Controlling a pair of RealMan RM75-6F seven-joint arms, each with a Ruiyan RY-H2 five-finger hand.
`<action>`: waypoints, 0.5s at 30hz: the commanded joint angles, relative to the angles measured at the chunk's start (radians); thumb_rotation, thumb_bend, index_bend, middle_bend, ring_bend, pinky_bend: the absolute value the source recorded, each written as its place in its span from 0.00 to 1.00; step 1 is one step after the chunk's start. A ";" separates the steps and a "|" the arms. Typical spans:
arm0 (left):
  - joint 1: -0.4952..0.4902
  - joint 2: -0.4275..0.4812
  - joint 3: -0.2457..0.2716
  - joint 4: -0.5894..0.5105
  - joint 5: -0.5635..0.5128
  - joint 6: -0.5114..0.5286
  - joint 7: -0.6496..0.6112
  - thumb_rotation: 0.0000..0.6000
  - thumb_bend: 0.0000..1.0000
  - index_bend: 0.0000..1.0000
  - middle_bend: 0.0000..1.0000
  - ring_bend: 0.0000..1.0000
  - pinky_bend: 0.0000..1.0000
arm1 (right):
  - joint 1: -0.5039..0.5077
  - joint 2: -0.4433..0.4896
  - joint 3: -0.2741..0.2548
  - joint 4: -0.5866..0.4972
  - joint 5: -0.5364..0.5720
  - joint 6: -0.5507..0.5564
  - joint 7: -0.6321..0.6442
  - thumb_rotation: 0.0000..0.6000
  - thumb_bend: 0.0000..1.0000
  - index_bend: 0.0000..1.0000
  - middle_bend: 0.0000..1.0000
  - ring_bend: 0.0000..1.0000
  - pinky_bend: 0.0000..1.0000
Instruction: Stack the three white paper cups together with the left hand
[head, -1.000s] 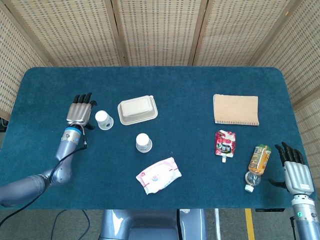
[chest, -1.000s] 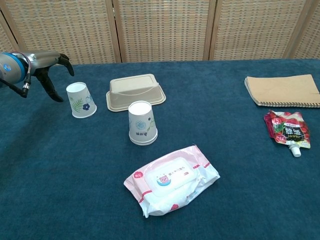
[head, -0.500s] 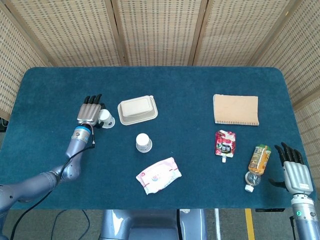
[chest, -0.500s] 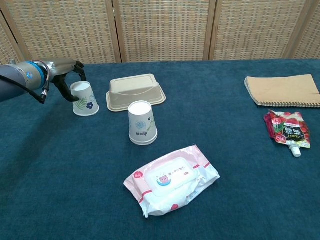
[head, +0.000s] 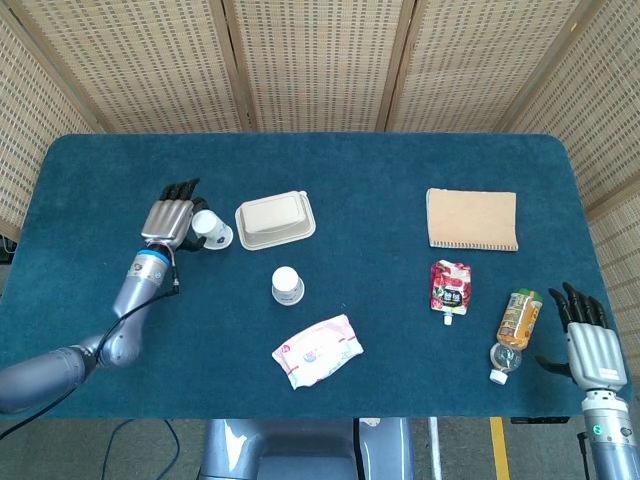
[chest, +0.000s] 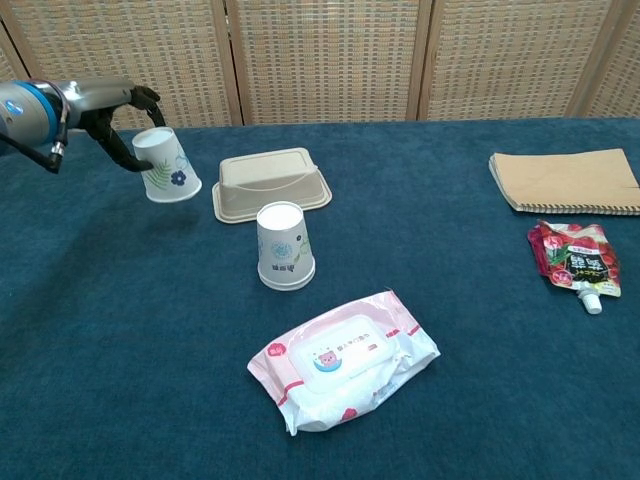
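At upper left of the chest view, left hand (chest: 118, 110) gripped the floral paper cup (chest: 166, 166) by its base, tilted and apparently clear of the cloth, presumably for carrying to the second upturned cup (chest: 285, 246) at centre. Thin tapered paper, crushes easily. Right hand (head: 590, 340) idled lower right, fingers apart, empty.

Tilted cup (chest: 166, 165) in left hand (chest: 120, 115)

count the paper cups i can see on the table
2. One cup is tilted in the left robot hand, beside the tray. The other cup stands upside down mid-table, behind the wipes. A third may be nested or hidden; I cannot tell.
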 joint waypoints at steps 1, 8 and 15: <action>0.037 0.123 -0.032 -0.162 0.032 0.030 -0.045 1.00 0.36 0.40 0.00 0.00 0.00 | -0.003 0.006 -0.003 -0.012 -0.009 0.006 -0.002 1.00 0.00 0.12 0.00 0.00 0.00; 0.058 0.275 -0.064 -0.416 0.023 -0.012 -0.130 1.00 0.36 0.39 0.00 0.00 0.00 | -0.009 0.020 -0.011 -0.045 -0.038 0.027 0.001 1.00 0.00 0.12 0.00 0.00 0.00; 0.018 0.287 -0.038 -0.528 0.022 -0.014 -0.110 1.00 0.36 0.39 0.00 0.00 0.00 | -0.011 0.034 -0.007 -0.052 -0.036 0.028 0.019 1.00 0.00 0.12 0.00 0.00 0.00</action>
